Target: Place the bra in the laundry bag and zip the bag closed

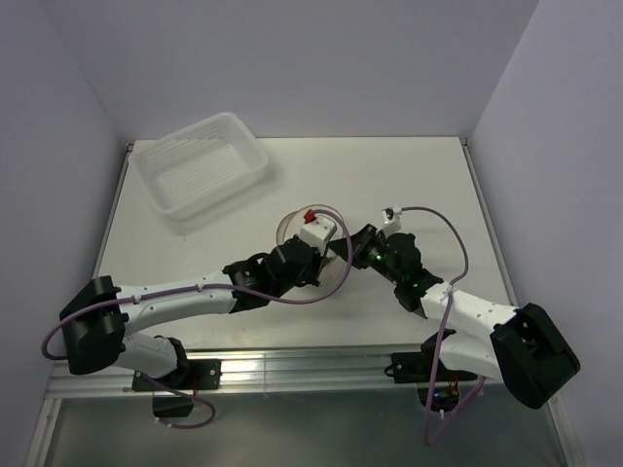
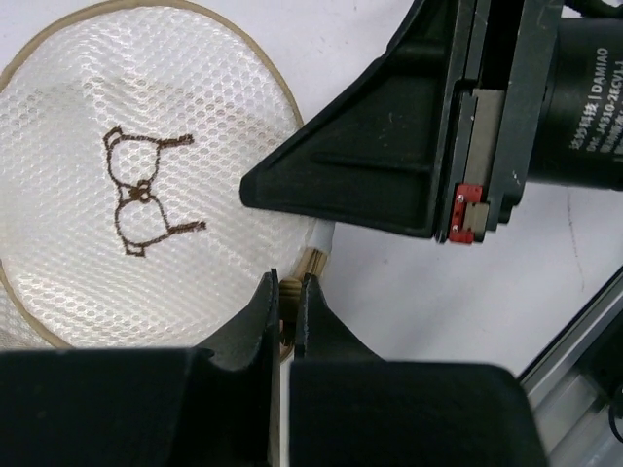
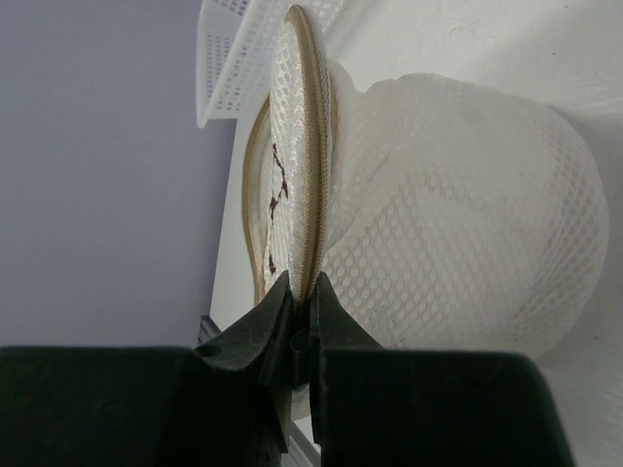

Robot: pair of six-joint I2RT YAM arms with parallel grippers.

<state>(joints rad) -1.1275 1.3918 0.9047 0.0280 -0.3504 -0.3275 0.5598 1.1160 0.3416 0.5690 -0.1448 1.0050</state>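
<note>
1. the laundry bag is found on the table, near the middle, between the two arms
2. the bra is not seen lying out on the table. a pale soft lump is seen through the mesh and the bag is puffed out, so the bra is judged to be inside already
3. the first part of the job, putting the bra in, is taken as done
4. the left gripper is squeezed shut on the tan zip edge at the rim of the bag, just beside the round end with the little bra drawing
5. the right gripper is squeezed shut on the rim too, and the tan edge is pinched between its fingers, so the bag is held from two sides
6. the two grippers are set very near each other at the same side of the rim. whether they are touching cannot be told
7. how far the zip is closed cannot be told. no wide gap is seen along the part of the rim that shows, but the part under the fingers is hidden
8. what is left is judged to be this: the zip is to be pulled round to its end, if it is not there yet, and then the bag is to be let go
9. the white basket is seen well apart at the far left of the table, and it is not touched by anything
</note>
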